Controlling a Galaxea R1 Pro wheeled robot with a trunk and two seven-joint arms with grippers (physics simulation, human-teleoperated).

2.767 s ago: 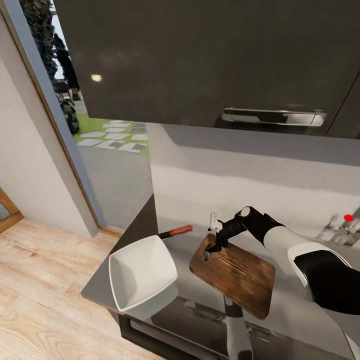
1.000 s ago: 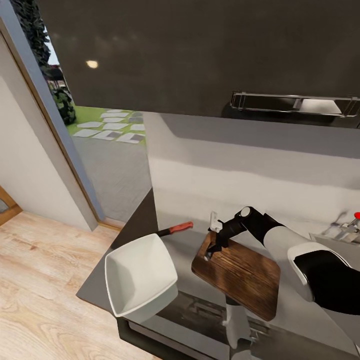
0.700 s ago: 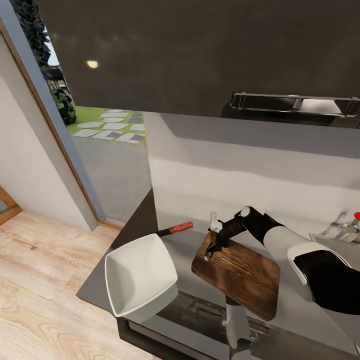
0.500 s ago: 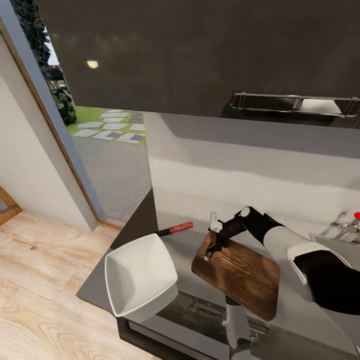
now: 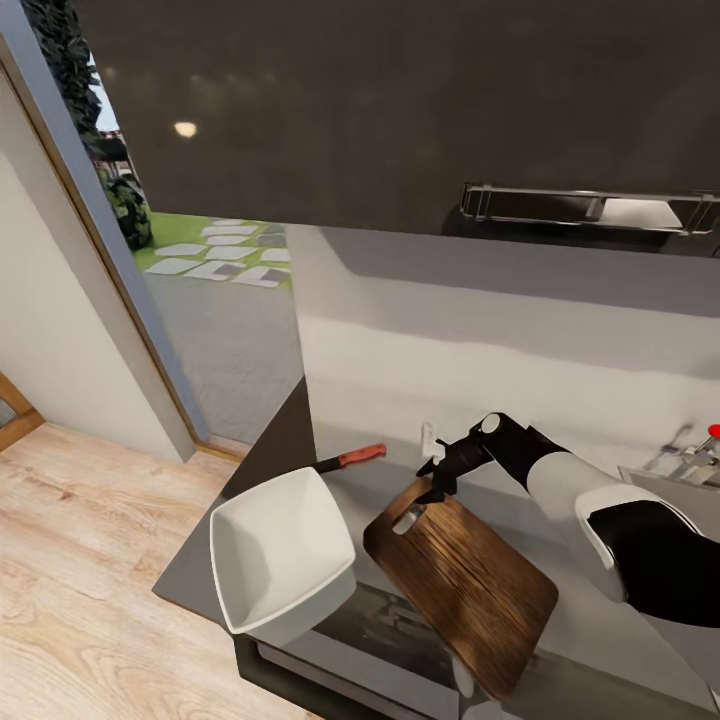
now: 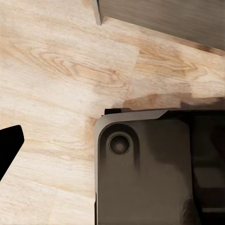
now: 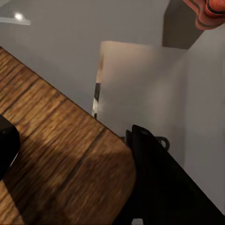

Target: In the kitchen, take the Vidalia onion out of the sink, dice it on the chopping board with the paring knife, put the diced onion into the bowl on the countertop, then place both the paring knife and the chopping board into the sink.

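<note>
Currently: your right gripper was clamped on the chopping board's handle end; tilted beside the bowl, it risked slipping or striking.

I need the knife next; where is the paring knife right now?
In the head view, the paring knife lies on the countertop behind the bowl, left of the chopping board.

My right arm reaches in from lower right of frame; right end effector clamped on chopping board edge.
</note>
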